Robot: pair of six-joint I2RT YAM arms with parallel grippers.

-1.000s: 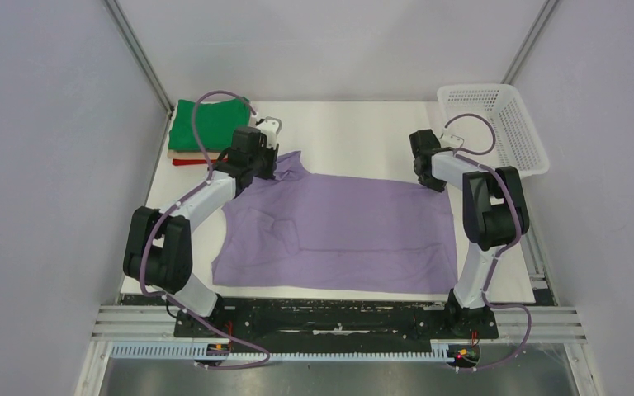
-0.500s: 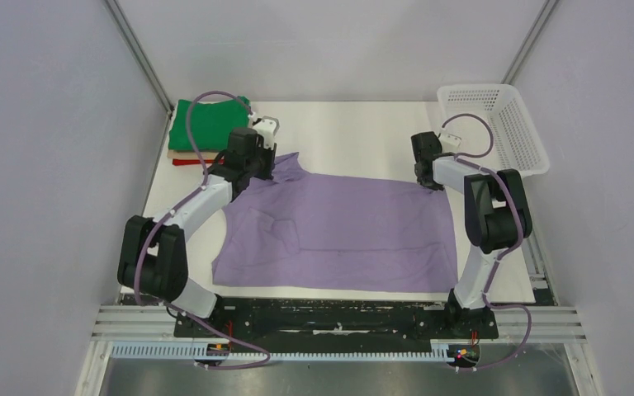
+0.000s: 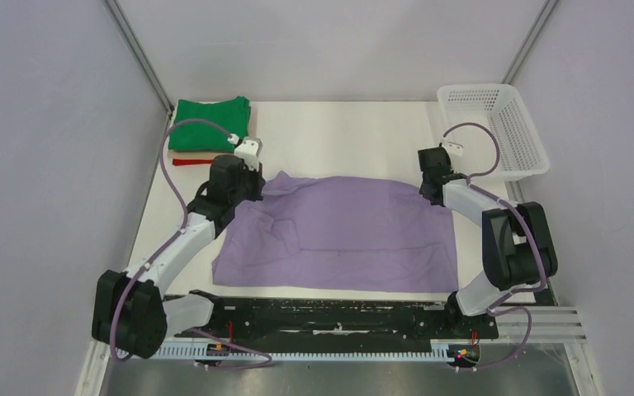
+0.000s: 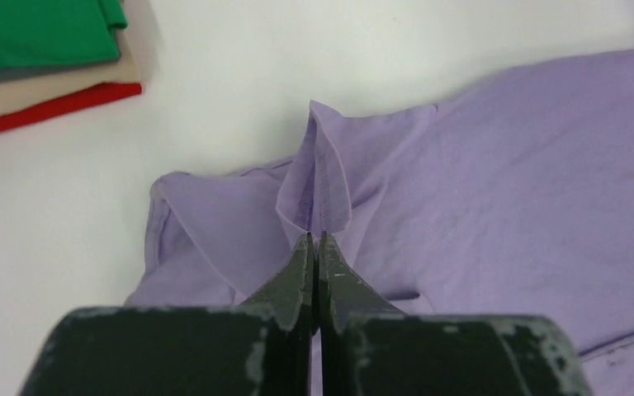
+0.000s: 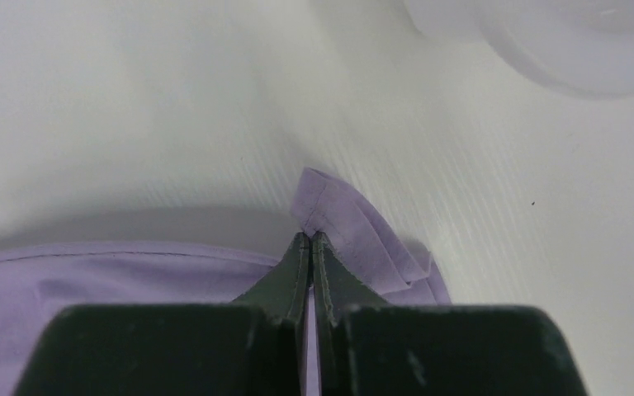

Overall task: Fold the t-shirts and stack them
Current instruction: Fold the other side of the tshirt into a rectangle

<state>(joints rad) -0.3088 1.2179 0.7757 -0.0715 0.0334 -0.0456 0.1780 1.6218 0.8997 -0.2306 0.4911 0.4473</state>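
A lavender-purple t-shirt [image 3: 347, 231] lies spread across the middle of the white table. My left gripper [image 3: 252, 188] is shut on its far left corner; in the left wrist view the cloth [image 4: 318, 177] stands pinched up in a fold from my left gripper [image 4: 314, 239]. At the shirt's far right corner my right gripper [image 3: 431, 191] is shut, with a small purple fold [image 5: 330, 206] rising from my right gripper [image 5: 310, 238]. Folded t-shirts are stacked at the back left, green [image 3: 209, 113] on top, tan [image 4: 49, 89] and red [image 4: 45, 111] below.
A white mesh basket [image 3: 495, 128] stands at the back right corner, close to my right arm. Metal frame posts rise at both back corners. The black rail holding the arm bases runs along the near edge.
Both grippers have drawn the shirt's far edge toward the near side. The right gripper shut on its corner. The left arm has swung nearer, uncovering the green stack.
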